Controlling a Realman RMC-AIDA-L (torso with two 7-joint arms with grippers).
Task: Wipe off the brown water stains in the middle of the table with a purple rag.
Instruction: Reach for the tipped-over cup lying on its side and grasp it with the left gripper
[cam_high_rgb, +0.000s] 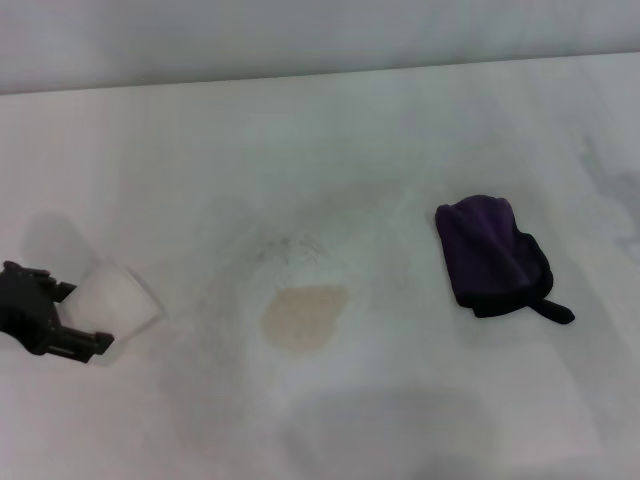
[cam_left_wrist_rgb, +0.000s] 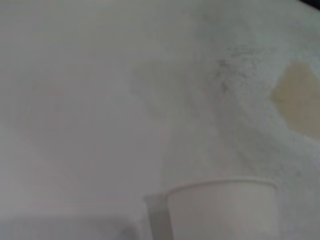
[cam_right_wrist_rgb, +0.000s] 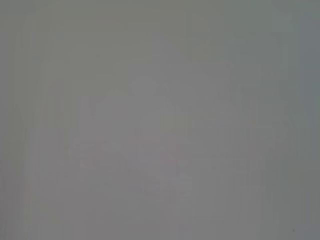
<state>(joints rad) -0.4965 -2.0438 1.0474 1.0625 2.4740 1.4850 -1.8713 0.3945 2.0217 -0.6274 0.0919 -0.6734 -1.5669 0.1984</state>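
The brown water stains (cam_high_rgb: 303, 317) are a pale tan patch in the middle of the white table (cam_high_rgb: 330, 150); they also show in the left wrist view (cam_left_wrist_rgb: 298, 100). The purple rag (cam_high_rgb: 490, 255) lies bunched on the table to the right of the stain, its black loop pointing towards the front. My left gripper (cam_high_rgb: 75, 315) is at the far left, low over the table, with its jaws on either side of a white paper cup (cam_high_rgb: 122, 298). The cup also shows close in the left wrist view (cam_left_wrist_rgb: 222, 210). My right gripper is out of view.
Faint grey smudges (cam_high_rgb: 290, 248) mark the table just behind the stain. The table's far edge meets a grey wall (cam_high_rgb: 300, 35). The right wrist view shows only a plain grey surface (cam_right_wrist_rgb: 160, 120).
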